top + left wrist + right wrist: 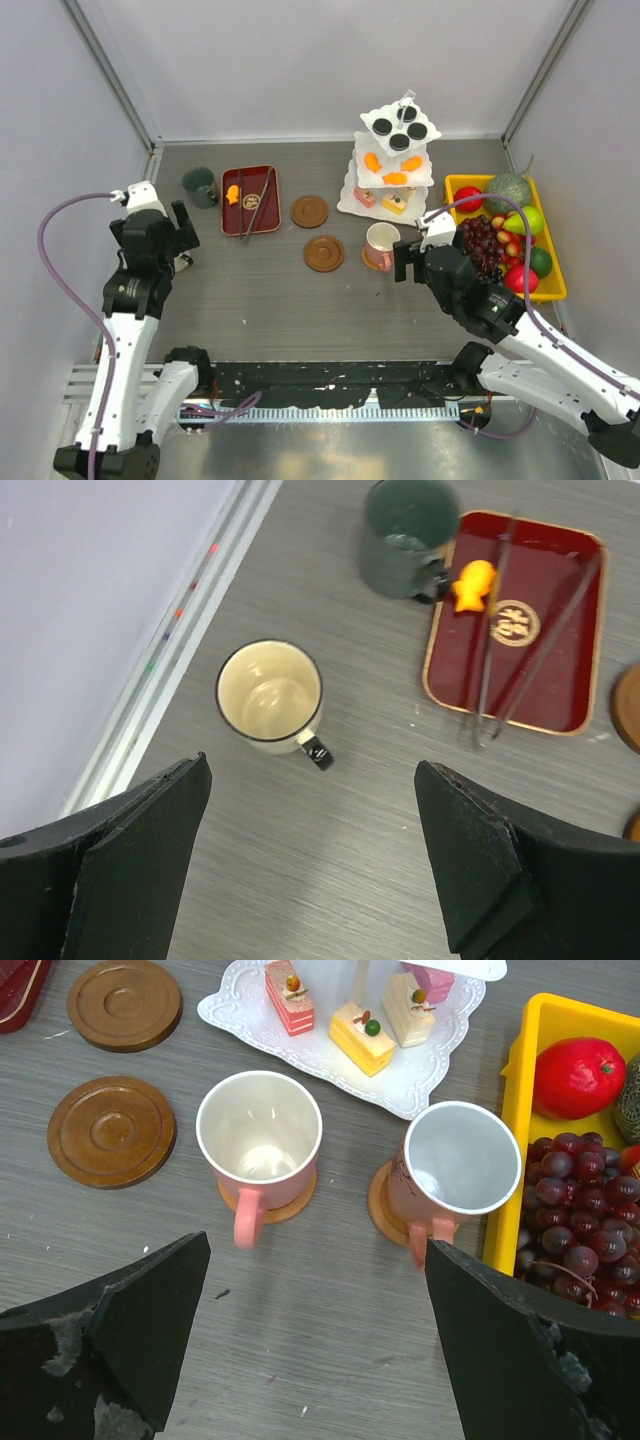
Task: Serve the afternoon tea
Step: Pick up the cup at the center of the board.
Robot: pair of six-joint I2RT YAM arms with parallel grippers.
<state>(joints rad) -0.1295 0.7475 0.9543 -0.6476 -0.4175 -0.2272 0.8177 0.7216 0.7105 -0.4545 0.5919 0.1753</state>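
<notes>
Two pink mugs (258, 1130) seated on coasters (287, 1206) by white three-tier stand (347, 203), cream mug (268, 695) and dark green mug (405, 535) at left, two bare coasters (110, 1130), left gripper (312, 810) and right gripper (318, 1280) held spread, empty, above mugs.

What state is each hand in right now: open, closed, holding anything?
Left hand: open, empty, above the cream mug.
Right hand: open, empty, above two pink mugs.
</notes>
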